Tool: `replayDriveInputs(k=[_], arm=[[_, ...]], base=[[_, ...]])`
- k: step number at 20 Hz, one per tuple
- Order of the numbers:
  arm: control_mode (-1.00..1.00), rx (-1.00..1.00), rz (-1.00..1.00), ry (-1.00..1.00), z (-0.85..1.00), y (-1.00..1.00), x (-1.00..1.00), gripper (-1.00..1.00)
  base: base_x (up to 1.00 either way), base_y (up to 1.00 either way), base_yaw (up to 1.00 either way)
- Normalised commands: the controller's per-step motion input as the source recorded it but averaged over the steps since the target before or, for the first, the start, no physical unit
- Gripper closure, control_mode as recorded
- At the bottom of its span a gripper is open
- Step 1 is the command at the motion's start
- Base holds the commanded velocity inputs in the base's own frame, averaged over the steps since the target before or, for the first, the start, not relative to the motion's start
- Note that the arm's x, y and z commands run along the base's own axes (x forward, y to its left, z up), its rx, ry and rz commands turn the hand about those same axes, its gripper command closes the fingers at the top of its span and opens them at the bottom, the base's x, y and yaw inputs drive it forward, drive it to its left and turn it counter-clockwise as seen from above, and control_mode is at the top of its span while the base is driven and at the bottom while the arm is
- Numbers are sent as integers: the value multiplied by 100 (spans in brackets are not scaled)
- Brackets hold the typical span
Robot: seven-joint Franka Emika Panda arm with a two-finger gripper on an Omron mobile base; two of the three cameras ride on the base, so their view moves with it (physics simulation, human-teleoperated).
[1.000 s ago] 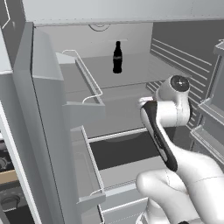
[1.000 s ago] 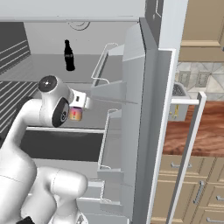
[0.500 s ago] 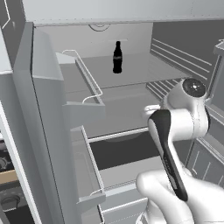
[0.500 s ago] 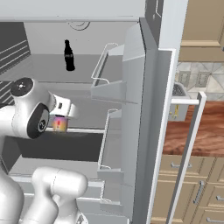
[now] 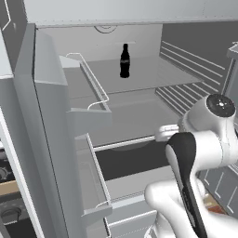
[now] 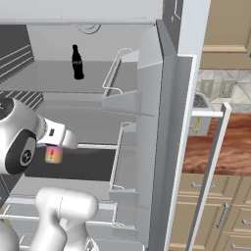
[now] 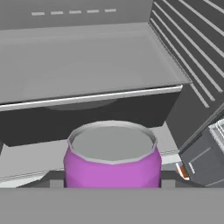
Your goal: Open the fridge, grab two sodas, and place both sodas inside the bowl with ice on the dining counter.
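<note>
The fridge (image 5: 46, 116) (image 6: 162, 98) stands open, its grey shelves and door racks showing. A dark bottle-shaped soda (image 5: 124, 61) (image 6: 77, 62) stands upright at the back of the upper shelf. My gripper (image 6: 53, 156) (image 7: 113, 181) is shut on a small purple soda can (image 6: 53, 154) (image 7: 113, 157), held upright in front of the lower shelf's edge, above the dark drawer space. In the left base view the arm's wrist covers part of the hand and the can. The bowl and the dining counter are out of view.
The right fridge door (image 6: 147, 127) with its wire racks stands close on the arm's right, the left door (image 5: 88, 116) on its left. Beyond the right door is a wood-topped counter (image 6: 235, 142) over tan cabinets. A ribbed fridge wall (image 7: 192, 43) lies right of the can.
The arm has drawn back and down from the shelf with the purple can held; in the right base view the can has gone left and lower. The bottle has not moved.
</note>
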Motion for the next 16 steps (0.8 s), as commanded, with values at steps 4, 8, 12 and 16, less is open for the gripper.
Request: replayDriveInputs(k=[4, 8, 12, 16], arm=[[100, -1, 0, 0, 0, 2, 0, 100], [100, 0, 0, 0, 0, 0, 0, 100], [100, 0, 0, 0, 0, 0, 0, 100], [100, 0, 0, 0, 0, 0, 0, 100]], base=[[-30, 11, -3], [-67, 19, -31], [-78, 13, -41], [-85, 16, -45]])
